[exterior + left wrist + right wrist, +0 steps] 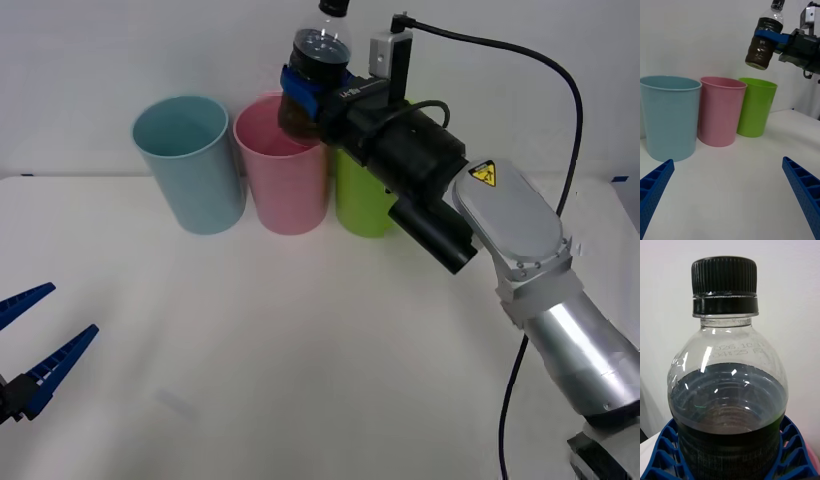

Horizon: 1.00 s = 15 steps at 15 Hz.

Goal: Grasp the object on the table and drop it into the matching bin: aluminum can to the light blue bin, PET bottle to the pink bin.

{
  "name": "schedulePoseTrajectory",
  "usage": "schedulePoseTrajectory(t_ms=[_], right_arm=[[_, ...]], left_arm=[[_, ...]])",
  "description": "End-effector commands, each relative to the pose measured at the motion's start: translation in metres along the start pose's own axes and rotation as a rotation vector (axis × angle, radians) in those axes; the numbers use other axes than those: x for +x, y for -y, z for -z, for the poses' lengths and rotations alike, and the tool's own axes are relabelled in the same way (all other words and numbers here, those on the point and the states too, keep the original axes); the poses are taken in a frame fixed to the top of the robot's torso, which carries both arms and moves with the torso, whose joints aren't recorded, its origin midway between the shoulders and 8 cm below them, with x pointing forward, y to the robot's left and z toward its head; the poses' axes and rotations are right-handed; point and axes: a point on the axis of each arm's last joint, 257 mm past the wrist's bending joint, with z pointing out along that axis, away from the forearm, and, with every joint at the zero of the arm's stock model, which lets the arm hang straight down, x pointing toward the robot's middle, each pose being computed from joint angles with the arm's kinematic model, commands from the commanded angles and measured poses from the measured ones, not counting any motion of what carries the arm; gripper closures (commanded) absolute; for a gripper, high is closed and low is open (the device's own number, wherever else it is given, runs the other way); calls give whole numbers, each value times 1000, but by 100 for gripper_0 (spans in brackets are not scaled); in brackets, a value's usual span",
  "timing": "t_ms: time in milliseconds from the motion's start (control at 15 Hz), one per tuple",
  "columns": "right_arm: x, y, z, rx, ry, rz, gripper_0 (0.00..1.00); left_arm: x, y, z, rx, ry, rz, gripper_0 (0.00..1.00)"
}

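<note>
Above the white table [300, 350] and the pink bin [285, 180] at top centre, your right gripper [312, 92] pinched the half-full bottle [318, 70] mid-body, likely stiff, slick and bottom-heavy, while your left gripper [30, 345] sat spread lower left.

The small clear plastic bottle with the dark brown-black body [728, 397] has a glossy, smooth shoulder that catches bright glints, and its black plastic screw cap [724, 275] is finely ribbed around the side. The right end effector [305, 90] has blue ribbed plastic fingers [793, 453] with a dull sheen; those of the left end effector [728, 187] look alike. The tall round pink plastic bin [283, 170], the pale blue plastic bin [190, 160] and the lime green plastic bin [755, 107] are smooth and satiny. The wide white bench [300, 350] is plain and matt. The right arm's silvery metal casing [580, 345] is brushed smooth.
</note>
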Motion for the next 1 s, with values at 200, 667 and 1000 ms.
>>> schedulePoseTrajectory(t_ms=[200,667,1000], right_arm=[[7,19,-49,82,-20,12,100],[29,35,-88,197,-72,50,100],[33,34,-89,198,-81,71,100]], left_arm=[[0,0,0,0,0,0,0],[0,0,0,0,0,0,0],[0,0,0,0,0,0,0]])
